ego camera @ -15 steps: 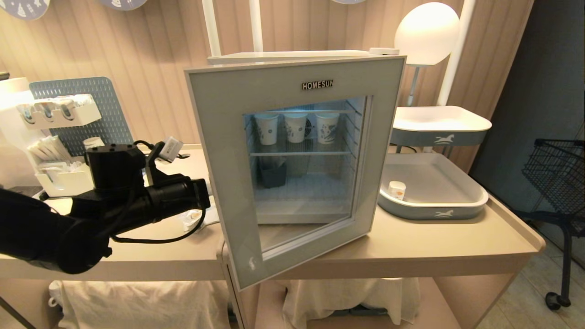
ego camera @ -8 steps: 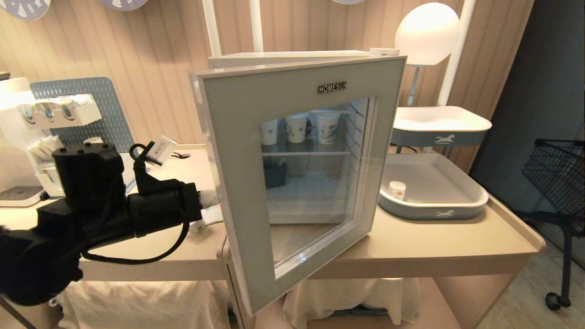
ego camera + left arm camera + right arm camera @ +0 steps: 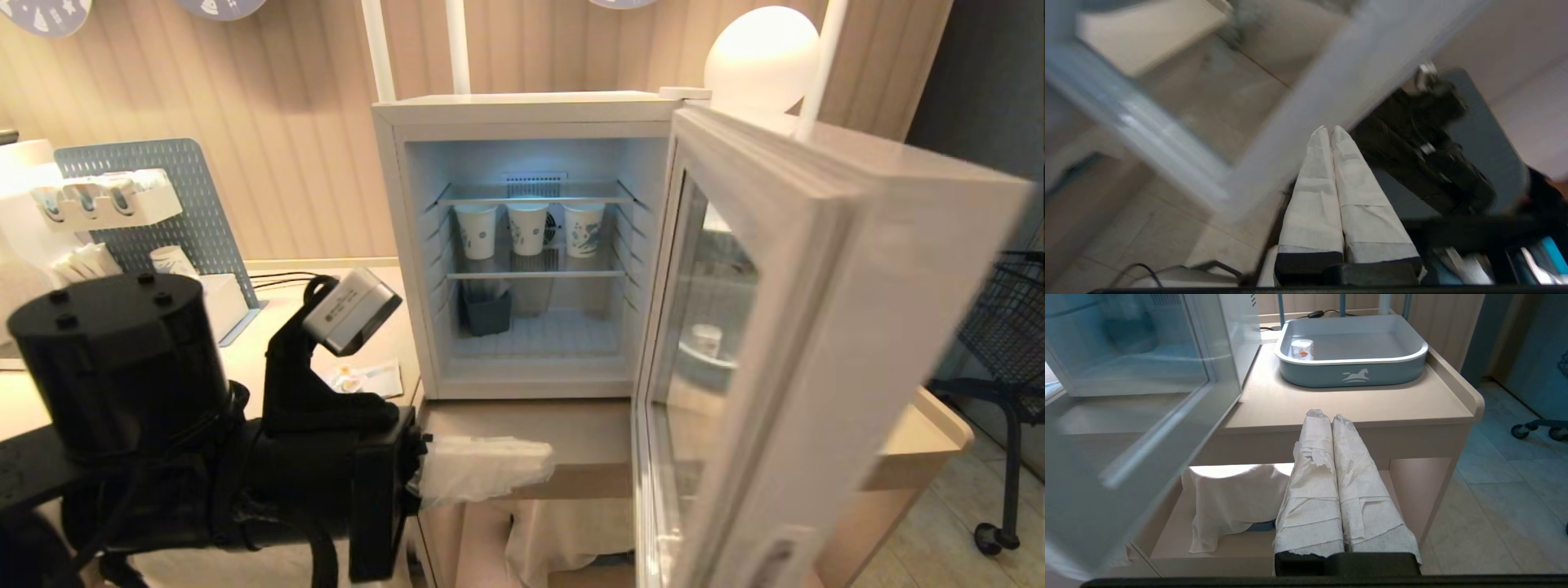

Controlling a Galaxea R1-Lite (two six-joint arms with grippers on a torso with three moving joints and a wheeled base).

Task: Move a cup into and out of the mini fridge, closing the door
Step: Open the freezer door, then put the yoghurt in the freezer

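Observation:
The white mini fridge stands open on the counter. Its door is swung wide to the right, and its grey frame is blurred in the left wrist view. The cup, a small white pot with an orange mark, stands in the grey tray; it shows through the door glass. My left gripper is shut and empty, level at the counter's front edge with its tips near the door's lower frame. My right gripper is shut and empty, low in front of the counter.
Three taller paper cups stand on the fridge's middle shelf, with a dark bin below. A blue pegboard organiser is at back left. A flat packet lies beside the fridge. A black wire cart stands at far right.
The door has swung from nearly closed to wide open on the right. My left arm has moved forward and rightward, from beside the fridge to the counter's front edge.

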